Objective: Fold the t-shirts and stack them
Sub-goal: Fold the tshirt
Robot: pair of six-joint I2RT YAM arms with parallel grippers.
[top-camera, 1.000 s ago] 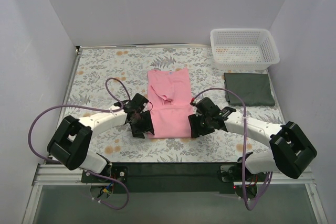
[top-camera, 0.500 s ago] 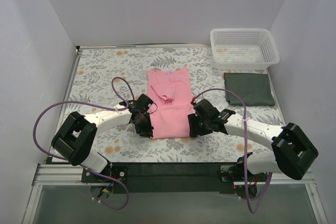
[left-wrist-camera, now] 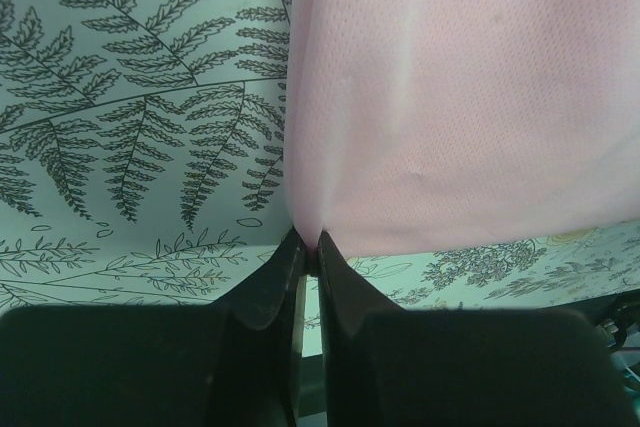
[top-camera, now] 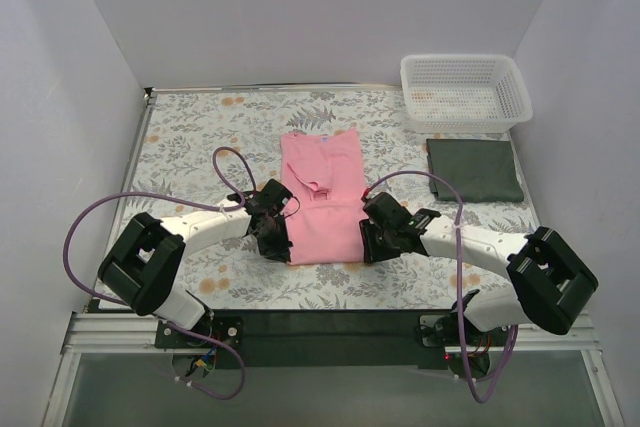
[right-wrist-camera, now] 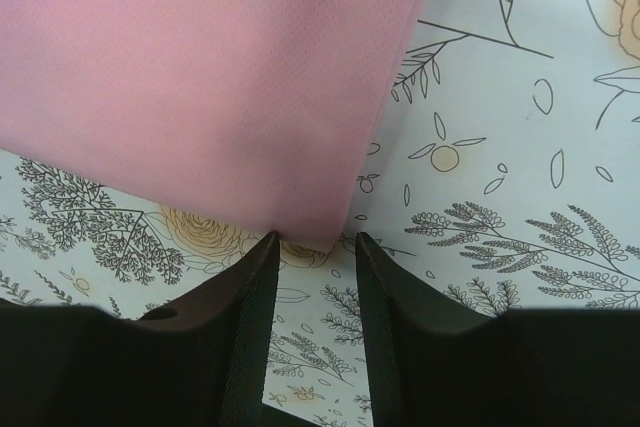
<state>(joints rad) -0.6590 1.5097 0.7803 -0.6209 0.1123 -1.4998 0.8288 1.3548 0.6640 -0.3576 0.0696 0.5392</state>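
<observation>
The light pink t-shirt (top-camera: 322, 197) lies flat in a long folded strip on the floral table cloth. My left gripper (top-camera: 280, 245) is nearly shut at its near left corner; in the left wrist view the pink t-shirt (left-wrist-camera: 460, 97) is just at the fingertips of the left gripper (left-wrist-camera: 310, 243). My right gripper (top-camera: 368, 247) is at the near right corner. In the right wrist view the right gripper (right-wrist-camera: 315, 239) is open, with the corner of the pink t-shirt (right-wrist-camera: 200, 67) between its tips. The dark green t-shirt (top-camera: 475, 169) lies folded at the right.
A white mesh basket (top-camera: 465, 92) stands at the back right, just behind the green t-shirt. The floral table cloth (top-camera: 190, 147) covers the table. White walls close in on three sides.
My right gripper has moved a little left, up to the shirt's near right corner. My left gripper moved in to the near left corner a second ago and has since stayed put.
</observation>
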